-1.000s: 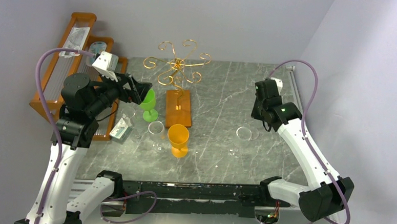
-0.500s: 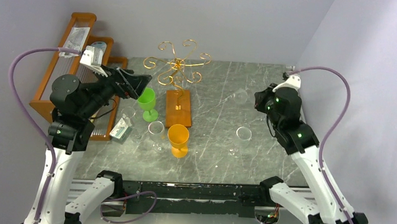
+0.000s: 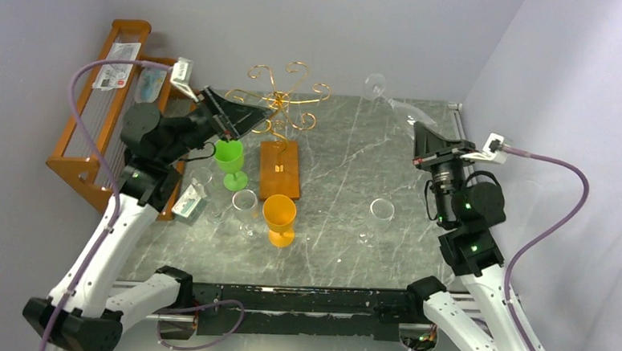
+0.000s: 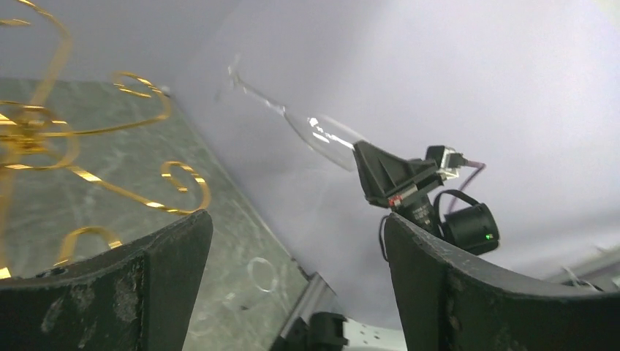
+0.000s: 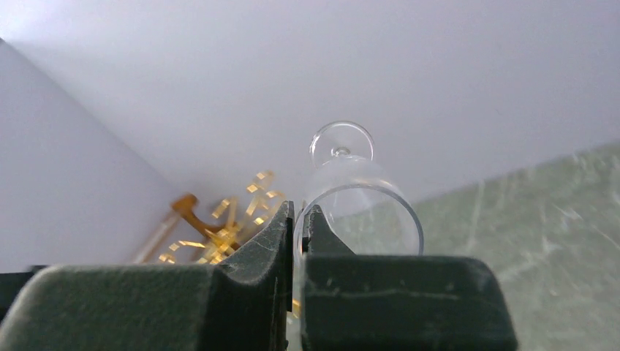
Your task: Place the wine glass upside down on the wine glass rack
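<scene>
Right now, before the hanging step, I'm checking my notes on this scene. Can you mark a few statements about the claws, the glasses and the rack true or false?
1. The right claw is shut on the rim of the clear wine glass. True.
2. The left claw grips the green glass. False: it is open and holds nothing, and the green glass stands on the table.
3. A glass already hangs on the wine glass rack. False: its gold arms carry nothing.
4. The orange glass stands upright on the table. True.
</scene>
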